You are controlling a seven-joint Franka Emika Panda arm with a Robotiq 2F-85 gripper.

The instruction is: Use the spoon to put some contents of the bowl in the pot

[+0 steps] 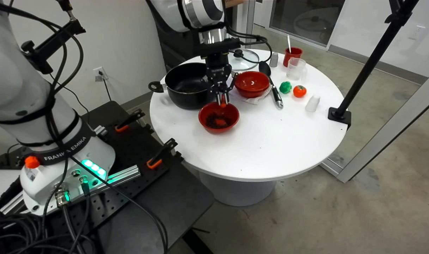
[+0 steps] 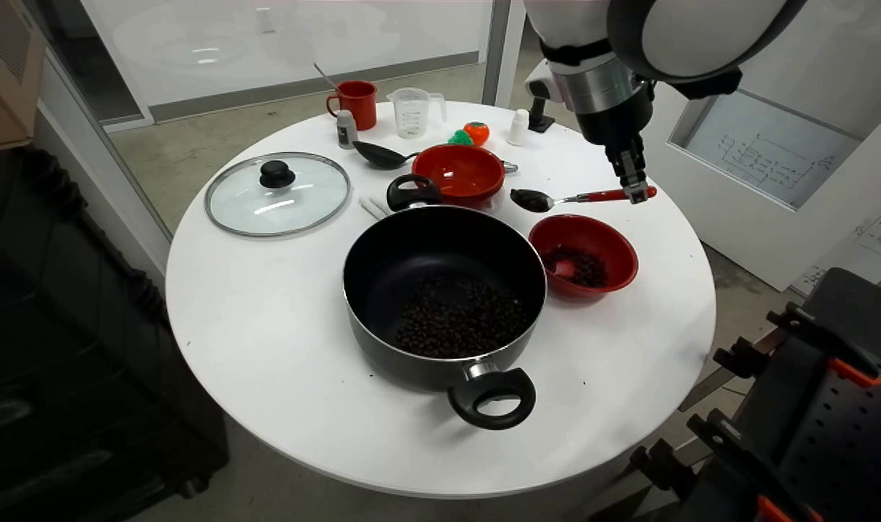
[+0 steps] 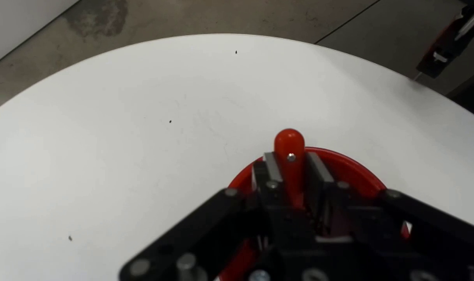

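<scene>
Wrist view catches the gripper (image 3: 293, 162) pinching the spoon (image 3: 290, 145) by its red handle, a red bowl (image 3: 345, 166) below; in an exterior view its long axis runs nearly level, dark-heaped head (image 2: 531, 200) pointing left, the pot (image 2: 411, 368) just beside the bowl

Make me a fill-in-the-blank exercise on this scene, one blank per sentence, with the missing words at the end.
1. The pincer grips the spoon by its red ____.
2. The glass lid is off the pot, and the colour of its knob is ____.
3. Dark bean-like pieces lie in the pot and in the red ____ beside it.
4. Next to the small green object sits an orange-red ____.

Missing words: handle; black; bowl; tomato.
</scene>
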